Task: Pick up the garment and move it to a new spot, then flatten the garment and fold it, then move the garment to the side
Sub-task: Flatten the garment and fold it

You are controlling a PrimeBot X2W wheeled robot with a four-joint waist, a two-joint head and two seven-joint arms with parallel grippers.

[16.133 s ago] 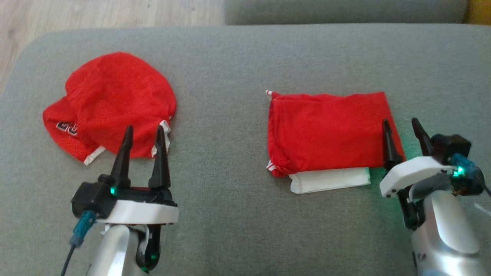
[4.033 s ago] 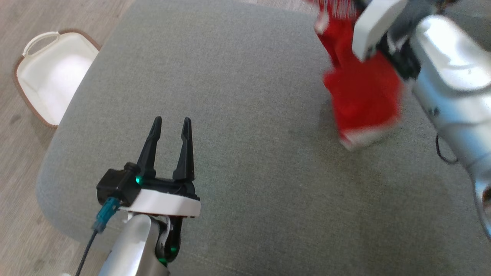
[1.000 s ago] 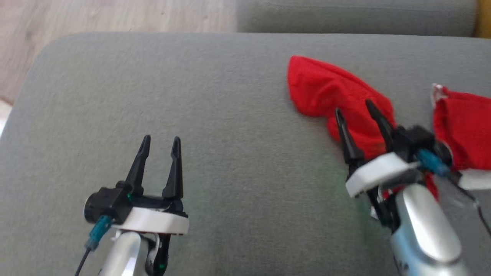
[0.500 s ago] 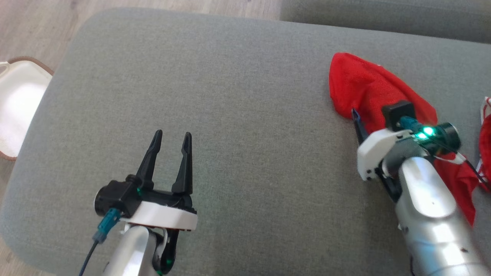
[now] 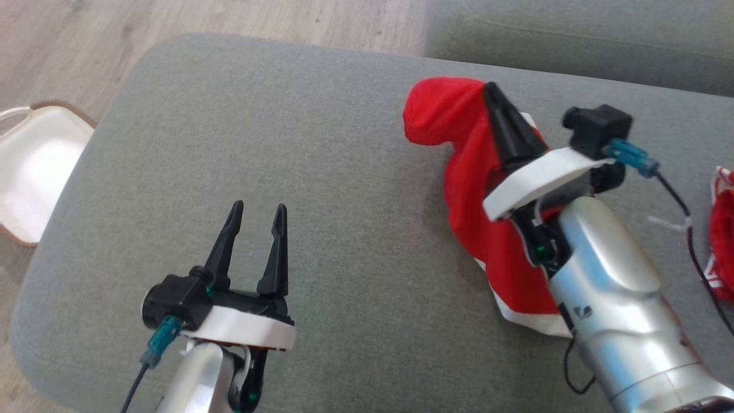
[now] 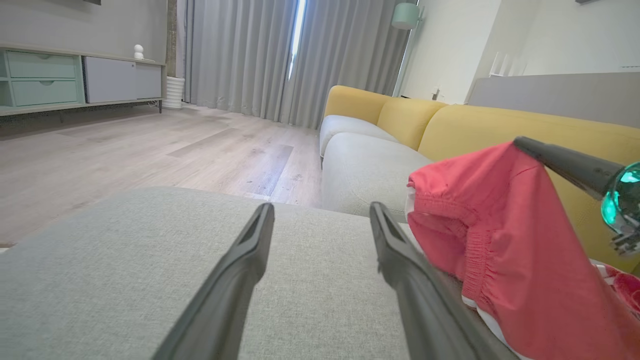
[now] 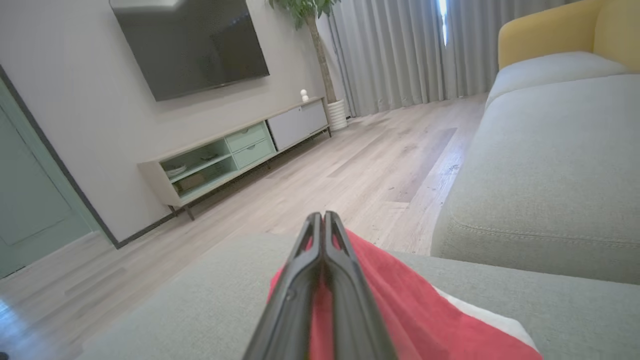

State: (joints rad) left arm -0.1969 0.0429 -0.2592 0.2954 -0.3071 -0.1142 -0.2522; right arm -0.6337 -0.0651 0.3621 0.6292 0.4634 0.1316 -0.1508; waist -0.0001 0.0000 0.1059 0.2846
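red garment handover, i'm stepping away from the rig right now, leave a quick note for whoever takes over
Left gripper: open, holds nothing, above the grey cushion.
Right gripper: shut on the red garment, pinching a high fold.
Garment: top lifted, white-trimmed lower edge on the cushion, right of centre. Another red piece lies at the head view's right edge.
Done: garment grasped.
Left: carry it to a new spot, flatten, fold, move aside.
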